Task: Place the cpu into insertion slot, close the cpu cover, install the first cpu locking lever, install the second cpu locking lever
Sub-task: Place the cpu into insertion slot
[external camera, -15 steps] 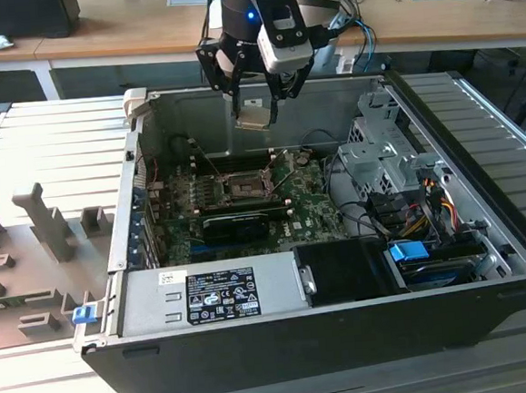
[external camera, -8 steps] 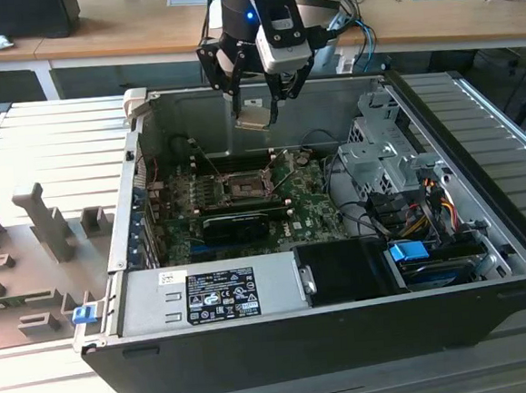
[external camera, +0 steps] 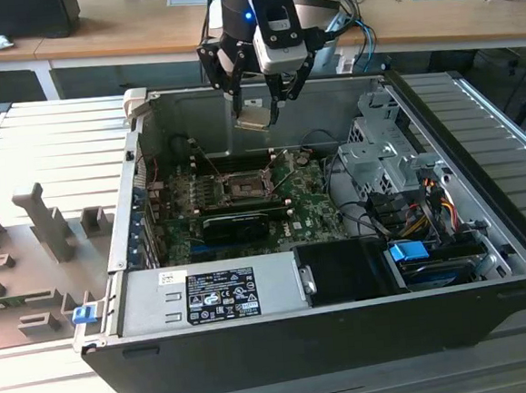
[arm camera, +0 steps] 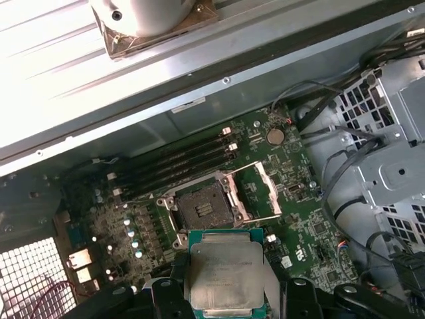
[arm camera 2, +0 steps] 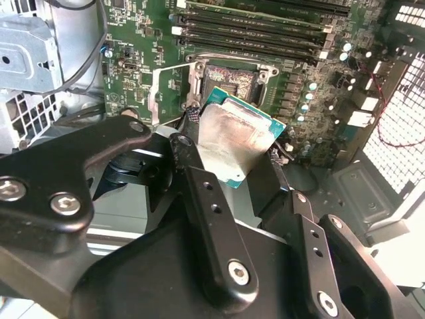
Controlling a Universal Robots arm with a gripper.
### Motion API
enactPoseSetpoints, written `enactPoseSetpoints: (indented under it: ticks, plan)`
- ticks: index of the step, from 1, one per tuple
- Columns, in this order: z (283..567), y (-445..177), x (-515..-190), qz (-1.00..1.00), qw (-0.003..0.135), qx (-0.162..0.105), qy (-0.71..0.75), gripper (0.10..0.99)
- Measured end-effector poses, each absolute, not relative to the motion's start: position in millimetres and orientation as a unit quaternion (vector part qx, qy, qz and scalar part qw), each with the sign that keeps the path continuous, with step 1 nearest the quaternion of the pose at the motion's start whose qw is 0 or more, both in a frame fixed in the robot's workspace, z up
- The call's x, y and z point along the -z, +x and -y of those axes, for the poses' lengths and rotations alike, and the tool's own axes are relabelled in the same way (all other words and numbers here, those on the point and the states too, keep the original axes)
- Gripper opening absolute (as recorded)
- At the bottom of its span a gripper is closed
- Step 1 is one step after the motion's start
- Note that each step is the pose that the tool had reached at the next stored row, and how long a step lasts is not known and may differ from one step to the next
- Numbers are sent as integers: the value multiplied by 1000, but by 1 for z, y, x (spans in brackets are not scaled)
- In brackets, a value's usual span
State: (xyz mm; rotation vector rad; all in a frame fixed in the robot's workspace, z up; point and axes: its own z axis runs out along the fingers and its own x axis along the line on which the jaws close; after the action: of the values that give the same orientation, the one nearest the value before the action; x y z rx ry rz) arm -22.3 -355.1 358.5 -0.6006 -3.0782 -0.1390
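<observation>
My gripper hangs over the back of the open computer case, shut on the cpu, a flat square chip with a pale metal face. In both wrist views the cpu sits between the black fingers, well above the green motherboard. The insertion slot lies below it, square with a dark uncovered centre. The cpu cover is swung open beside the slot.
A silver power supply fills the case's front. A metal drive cage with cables stands at the exterior view's right. A long black card lies just in front of the slot, and memory slots run behind it. Grey fixture blocks sit outside the case.
</observation>
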Motion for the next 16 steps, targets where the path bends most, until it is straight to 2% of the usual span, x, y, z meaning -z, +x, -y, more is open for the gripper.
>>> enactPoseSetpoints:
  ticks: [16]
  plan:
    - [355,-22,-358,972,-1,44,-229,533]
